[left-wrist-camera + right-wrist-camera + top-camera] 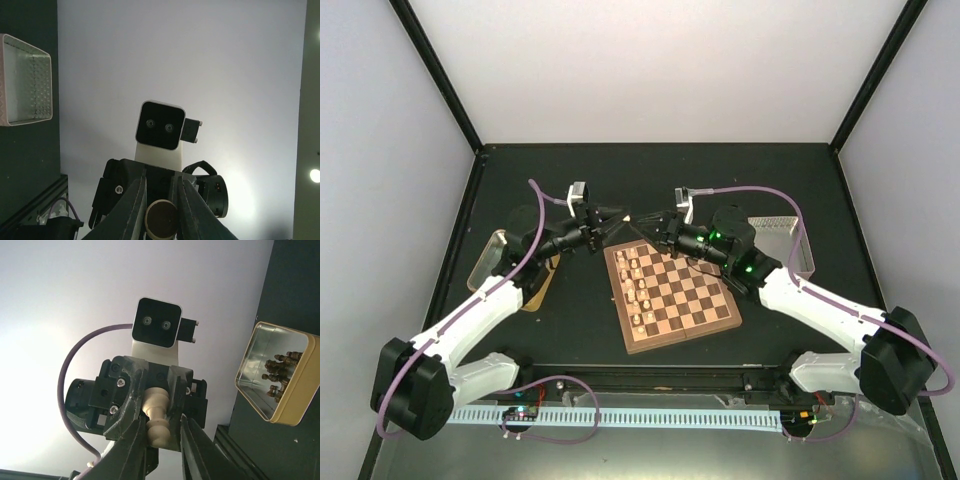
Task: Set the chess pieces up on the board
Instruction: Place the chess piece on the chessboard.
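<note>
Pale wooden chess piece (156,412), likely light and slippery, hangs beyond the board's (705,300) far-left corner, clamped by left gripper (161,192); right gripper (161,432) flanks its head, grip unclear; pinch the waist.

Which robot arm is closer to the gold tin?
Left. The left arm passes close beside the gold tin, on that side of the board. The right arm comes in from the board's other side, well away from the tin.
</note>
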